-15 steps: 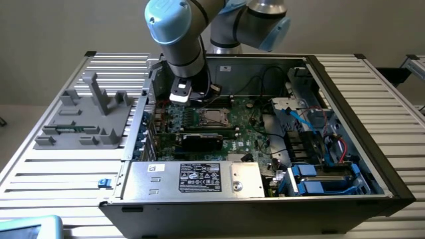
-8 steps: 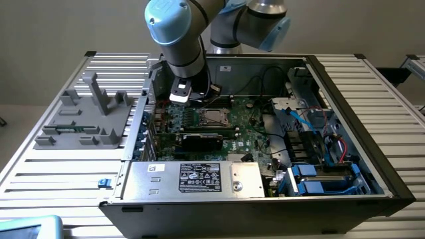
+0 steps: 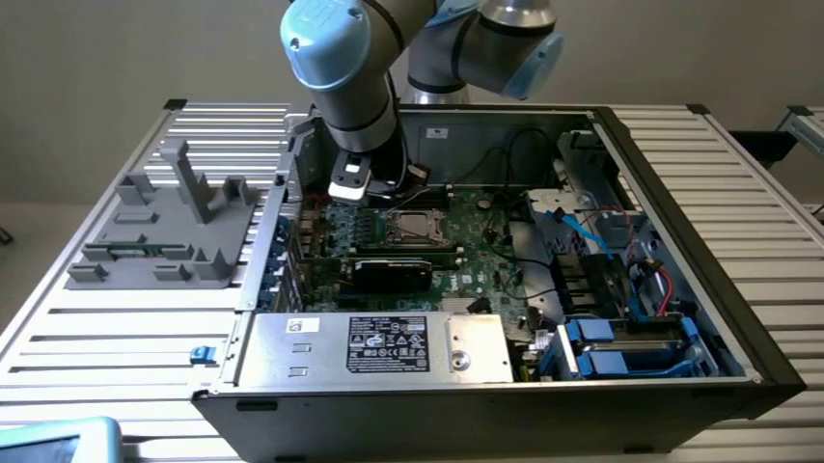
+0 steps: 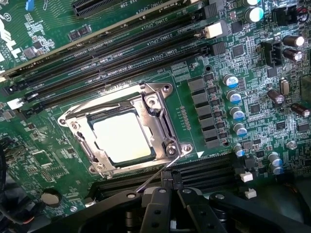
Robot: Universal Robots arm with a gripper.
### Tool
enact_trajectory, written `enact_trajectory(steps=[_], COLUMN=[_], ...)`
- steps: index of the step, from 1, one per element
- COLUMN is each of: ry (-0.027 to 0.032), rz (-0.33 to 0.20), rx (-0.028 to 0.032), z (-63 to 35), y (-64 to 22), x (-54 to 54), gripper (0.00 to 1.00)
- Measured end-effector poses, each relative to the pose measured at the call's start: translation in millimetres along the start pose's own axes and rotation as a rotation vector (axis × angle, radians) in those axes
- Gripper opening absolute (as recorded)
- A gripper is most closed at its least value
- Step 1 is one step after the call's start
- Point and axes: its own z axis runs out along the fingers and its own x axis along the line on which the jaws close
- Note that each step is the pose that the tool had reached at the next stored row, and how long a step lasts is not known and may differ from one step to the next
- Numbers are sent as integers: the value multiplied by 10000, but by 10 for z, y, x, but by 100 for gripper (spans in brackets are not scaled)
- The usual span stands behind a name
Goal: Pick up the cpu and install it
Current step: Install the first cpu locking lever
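The cpu (image 4: 124, 137) lies flat inside the socket frame (image 4: 160, 121) on the green motherboard (image 3: 483, 253), with its pale metal top turned upward. It is a square, so it has no longer side. Its edges run parallel with the edges of the metal frame around it. One pair of edges also goes the same way as the long black memory slots (image 4: 126, 48) just beside the socket. The frame borders the chip on all four sides and leaves its top uncovered.

The gripper (image 4: 172, 183) hangs over the board just beside one corner of the socket. Its two black fingers are clenched together and I cannot see anything between them. A thin metal lever (image 4: 153, 180) goes out from the frame corner and passes very near the fingertips. If it touches them, I cannot tell. A row of small round capacitors (image 4: 235, 114) stands near another side of the socket.

In the exterior view the arm (image 3: 354, 68) reaches down into the open computer case (image 3: 515, 405), which stands on a slatted table (image 3: 116, 338). The case holds the motherboard, a dark card (image 3: 393, 272) below the socket, a silver power supply box (image 3: 373, 344) with a label, and blue drive brackets (image 3: 605, 347). At the exterior view's left, outside the case, a grey plastic tray (image 3: 168, 231) with upright posts rests on the table
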Motion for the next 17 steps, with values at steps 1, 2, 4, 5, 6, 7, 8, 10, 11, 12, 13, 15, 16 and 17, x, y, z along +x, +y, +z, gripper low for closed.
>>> enact_trajectory(steps=[1,2,4,5,6,7,8,10,11,12,13,15,16,17], ry=[0,-1,2,7,11,19,27,43,50,54,60,69,74,78], rz=[8,15,31,41,53,72,91,126,142,154,166,190,202,214], rx=[9,14,23,22,21,19,19,16,14,12,11,10,8,7], z=[2,2,4,4,5,8,12,19,23,26,29,38,42,47], y=[0,0,0,0,-1,-4,-5,-8,-9,-9,-8,-6,-6,-5], x=[0,0,1,2,6,14,22,36,40,43,45,49,51,54], gripper=[11,11,11,11,11,11,11,11,11,11,11,11,11,11])
